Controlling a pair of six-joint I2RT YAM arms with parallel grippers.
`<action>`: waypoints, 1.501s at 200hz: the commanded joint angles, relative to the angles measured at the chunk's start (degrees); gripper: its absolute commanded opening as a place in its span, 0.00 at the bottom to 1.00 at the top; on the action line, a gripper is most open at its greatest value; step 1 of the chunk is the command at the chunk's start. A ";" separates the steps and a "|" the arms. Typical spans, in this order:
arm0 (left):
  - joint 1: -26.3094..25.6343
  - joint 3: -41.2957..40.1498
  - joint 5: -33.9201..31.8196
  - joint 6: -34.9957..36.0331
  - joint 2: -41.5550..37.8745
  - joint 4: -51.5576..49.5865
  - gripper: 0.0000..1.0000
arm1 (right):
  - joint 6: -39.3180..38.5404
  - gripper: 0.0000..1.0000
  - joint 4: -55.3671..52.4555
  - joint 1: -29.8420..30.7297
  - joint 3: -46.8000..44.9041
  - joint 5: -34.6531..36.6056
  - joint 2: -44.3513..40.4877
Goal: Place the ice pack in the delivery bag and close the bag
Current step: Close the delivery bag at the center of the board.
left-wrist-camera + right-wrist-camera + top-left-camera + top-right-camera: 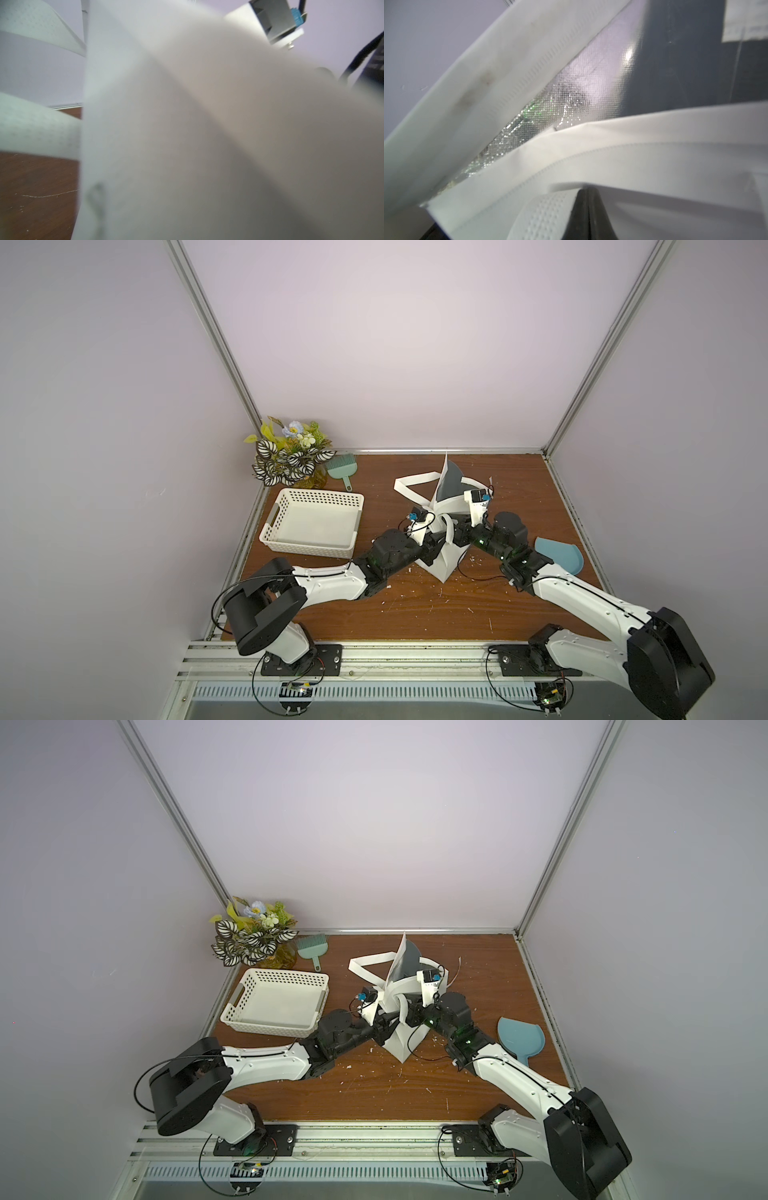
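The delivery bag [445, 568] [400, 1049] stands mid-table, white, with its flap up and its grey-silver inside showing. No ice pack shows in any view. My left gripper [435, 542] sits at the bag's near-left rim. White bag fabric [207, 135] fills the left wrist view, so its jaws are hidden. My right gripper [457, 533] is at the near-right rim. In the right wrist view its black fingers [588, 209] are pressed together with their tip under a fold of the bag's rim [654, 162], beside a handle strap [542, 216]. Silver lining [550, 108] shows beyond.
A white perforated basket [311, 526] stands left of the bag. A potted plant [291, 456] and a teal brush [343, 470] are at the back left. A blue dustpan [559, 556] lies right of the right arm. White crumbs [415, 601] dot the wooden table.
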 commanded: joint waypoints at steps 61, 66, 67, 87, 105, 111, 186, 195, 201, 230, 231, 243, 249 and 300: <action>-0.56 0.88 -1.88 0.98 0.02 -0.89 0.16 | -2.42 0.25 -13.87 -2.61 6.27 4.26 -7.62; -0.58 0.77 -1.95 1.27 -0.22 -0.84 0.14 | -2.83 0.26 -15.75 -3.31 6.84 4.99 -8.67; -0.58 0.76 -1.98 1.31 -0.31 -0.83 0.14 | -2.96 0.26 -16.12 -3.50 6.92 5.04 -8.89; -0.58 0.56 -2.10 1.96 -0.70 -1.14 0.12 | -5.55 0.30 -21.65 -6.09 8.09 7.80 -13.36; -0.36 0.54 -2.00 2.87 -0.93 -1.48 0.07 | -7.84 0.41 -25.15 -8.88 8.57 8.99 -15.98; -0.17 0.53 -1.92 3.17 -1.05 -1.90 0.06 | -8.68 0.45 -25.85 -10.02 8.58 8.95 -16.45; 7.61 0.93 6.48 7.45 -3.55 -5.74 0.01 | -17.41 0.66 -23.67 -16.84 2.57 6.99 -21.02; 8.02 1.15 7.58 8.13 -3.67 -6.20 0.01 | -18.36 0.67 -22.41 -17.12 0.97 6.04 -21.02; 8.17 1.32 8.40 8.65 -3.66 -6.61 0.02 | -19.53 0.67 -20.67 -17.17 -0.27 4.52 -20.87; 8.45 2.31 10.87 9.78 -3.39 -8.91 0.04 | -21.89 0.67 -9.88 -17.54 -5.48 3.44 -18.12; 8.46 2.33 10.89 9.79 -3.39 -9.00 0.04 | -21.98 0.67 -9.49 -17.56 -5.66 3.38 -17.97; 8.45 2.33 11.56 9.49 -3.63 -9.26 0.05 | -22.79 0.67 -4.30 -17.82 -7.17 2.86 -16.40; 8.41 2.22 11.89 9.44 -3.84 -9.26 0.05 | -22.80 0.66 -2.35 -18.14 -7.54 2.94 -15.57; 8.45 2.48 15.33 9.42 -3.94 -10.10 0.05 | -23.28 0.41 8.66 -21.75 -6.52 -2.19 -4.67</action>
